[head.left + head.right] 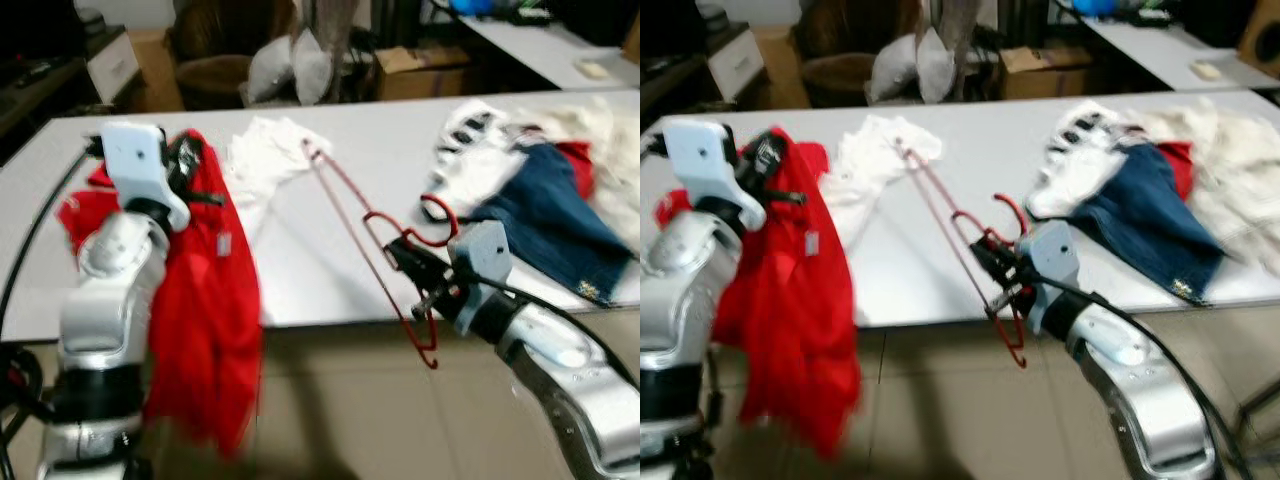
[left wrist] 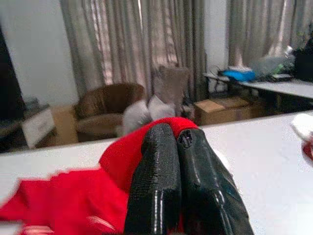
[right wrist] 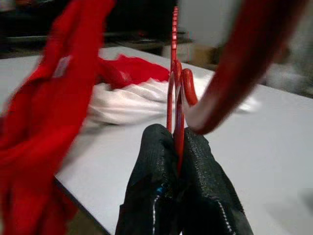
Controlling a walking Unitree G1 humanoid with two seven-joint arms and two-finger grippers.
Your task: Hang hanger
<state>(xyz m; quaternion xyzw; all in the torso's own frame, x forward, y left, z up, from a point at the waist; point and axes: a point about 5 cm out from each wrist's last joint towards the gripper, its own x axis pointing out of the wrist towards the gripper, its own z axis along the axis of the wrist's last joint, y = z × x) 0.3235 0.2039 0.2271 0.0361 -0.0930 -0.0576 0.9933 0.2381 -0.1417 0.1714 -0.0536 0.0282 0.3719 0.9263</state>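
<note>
A red wire hanger (image 1: 368,218) slants from the white table (image 1: 330,280) out past its front edge. My right gripper (image 1: 405,255) is shut on the hanger near its hook, just in front of that edge. In the right wrist view the wire (image 3: 174,73) runs up from between the closed fingers (image 3: 156,161). At the table's left end my left gripper (image 1: 182,160) is raised and shut on a red garment (image 1: 205,300). The garment hangs down past the table edge beside the left arm. In the left wrist view the red cloth (image 2: 63,205) bunches behind the closed fingers (image 2: 156,166).
A white garment (image 1: 265,160) lies on the table beside the hanger's far end. On the right are a black-and-white garment (image 1: 470,150), blue jeans (image 1: 550,215) and pale cloth (image 1: 600,125). Behind the table stand an armchair (image 1: 215,75), pillows (image 1: 290,65) and a cardboard box (image 1: 415,70).
</note>
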